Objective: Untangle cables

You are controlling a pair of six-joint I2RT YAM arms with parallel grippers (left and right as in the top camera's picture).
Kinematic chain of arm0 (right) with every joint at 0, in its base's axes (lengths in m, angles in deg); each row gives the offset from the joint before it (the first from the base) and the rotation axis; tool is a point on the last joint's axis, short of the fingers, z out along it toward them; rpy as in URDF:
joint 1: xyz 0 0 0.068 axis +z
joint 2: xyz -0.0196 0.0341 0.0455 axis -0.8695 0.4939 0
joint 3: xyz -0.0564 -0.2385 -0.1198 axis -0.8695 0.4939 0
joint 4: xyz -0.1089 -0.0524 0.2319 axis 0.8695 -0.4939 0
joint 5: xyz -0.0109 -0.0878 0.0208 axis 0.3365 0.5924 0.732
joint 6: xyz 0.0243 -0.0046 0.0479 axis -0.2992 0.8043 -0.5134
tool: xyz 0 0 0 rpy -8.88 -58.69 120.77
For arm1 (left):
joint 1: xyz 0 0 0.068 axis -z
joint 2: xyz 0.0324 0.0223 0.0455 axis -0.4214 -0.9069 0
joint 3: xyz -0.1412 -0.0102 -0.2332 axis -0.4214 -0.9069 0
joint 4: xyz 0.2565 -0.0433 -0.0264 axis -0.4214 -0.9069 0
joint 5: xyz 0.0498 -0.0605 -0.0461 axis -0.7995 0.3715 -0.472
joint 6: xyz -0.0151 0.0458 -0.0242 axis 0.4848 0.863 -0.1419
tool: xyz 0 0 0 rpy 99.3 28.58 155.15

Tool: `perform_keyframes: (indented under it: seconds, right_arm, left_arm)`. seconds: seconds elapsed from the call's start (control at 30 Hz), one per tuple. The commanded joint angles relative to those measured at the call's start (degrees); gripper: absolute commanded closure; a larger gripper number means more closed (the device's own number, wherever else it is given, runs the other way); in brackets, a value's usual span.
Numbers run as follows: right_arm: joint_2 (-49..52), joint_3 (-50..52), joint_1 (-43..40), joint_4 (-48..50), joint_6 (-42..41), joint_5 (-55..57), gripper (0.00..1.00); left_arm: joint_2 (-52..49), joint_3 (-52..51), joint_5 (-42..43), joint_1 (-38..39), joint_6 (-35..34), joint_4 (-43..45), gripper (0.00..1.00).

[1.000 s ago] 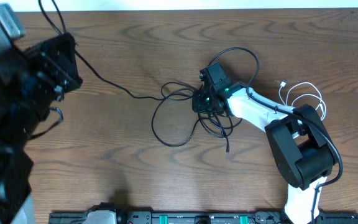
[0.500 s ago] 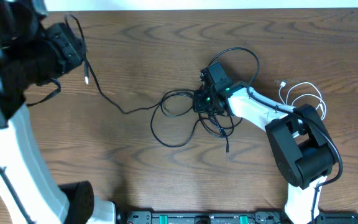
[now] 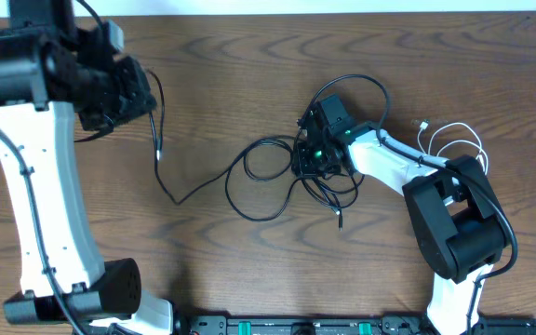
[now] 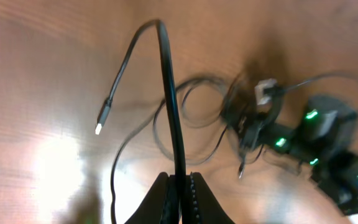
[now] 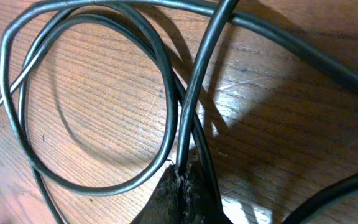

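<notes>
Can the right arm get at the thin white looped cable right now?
Probably not yet: the right gripper is shut on a thin black cable strand, and the thin white looped cable lies back beside its own elbow.

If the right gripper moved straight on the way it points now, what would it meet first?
Probably the cable loops just ahead of the right gripper, then the table; depth is unclear.

left arm [image 3: 35,186]: rises from near-left base, elbowed over at upper left
left gripper [image 3: 145,91]: held high, fingers pinched tight on black cable [image 4: 169,93]
right arm [image 3: 389,167]: stretched low from right base toward centre
right gripper [image 3: 307,156]: down low, tips clamped on tangle strand [image 5: 194,93]
</notes>
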Motion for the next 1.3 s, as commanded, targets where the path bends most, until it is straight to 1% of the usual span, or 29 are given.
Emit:
perform_keyframes:
  seconds: [0.0,0.1,0.33,0.5,0.77,0.8,0.83,1.07,1.13,1.17,1.2,1.27]
  right_arm:
    - [-1.3,1.1,0.2,-0.4,1.8,2.5,0.96]
    - [-1.2,1.1,0.5,-0.3,1.8,2.9,0.96]
    - [-1.2,1.1,1.2,-0.3,1.8,3.6,0.92]
    - [-1.2,1.1,1.8,-0.3,1.3,5.6,0.91]
    - [-1.2,1.1,2.5,-0.3,0.9,6.0,0.89]
    - [-1.2,1.1,2.6,-0.3,0.9,6.1,0.89]
    - [-1.2,1.1,2.7,-0.3,0.9,6.1,0.89]
    - [-1.2,1.1,2.7,-0.2,0.9,6.1,0.88]
    - [-1.2,1.1,2.7,-0.2,0.9,6.2,0.87]
    - [-1.2,1.1,2.7,-0.2,0.9,6.2,0.87]
    - [-1.2,1.1,2.7,-0.2,0.9,6.2,0.87]
    - [-1.2,1.1,2.7,-0.2,0.9,6.1,0.87]
  left_arm:
    - [0.0,-7.5,-2.0,-0.1,2.3,-4.0,0.92]
    - [0.0,-14.4,-2.4,0.0,2.3,-2.1,0.92]
    - [0.0,-31.2,-2.2,0.1,2.2,7.7,0.92]
    - [0.0,-39.2,-2.3,1.7,2.2,12.1,0.92]
    - [0.0,-48.7,-2.5,5.0,2.1,22.0,0.91]
    - [0.0,-49.7,-2.5,5.2,1.9,23.3,0.88]
    - [0.0,-50.6,-2.5,5.1,0.9,24.8,0.87]
    - [0.0,-55.5,-2.5,5.1,0.7,34.5,0.87]
    - [0.0,-56.7,-2.5,5.1,0.7,36.3,0.83]
    - [0.0,-57.0,-2.5,5.1,0.7,36.9,0.83]
    - [0.0,-57.6,-2.5,5.1,0.7,37.5,0.77]
    - [0.0,-58.5,-2.5,5.1,0.7,38.6,0.73]
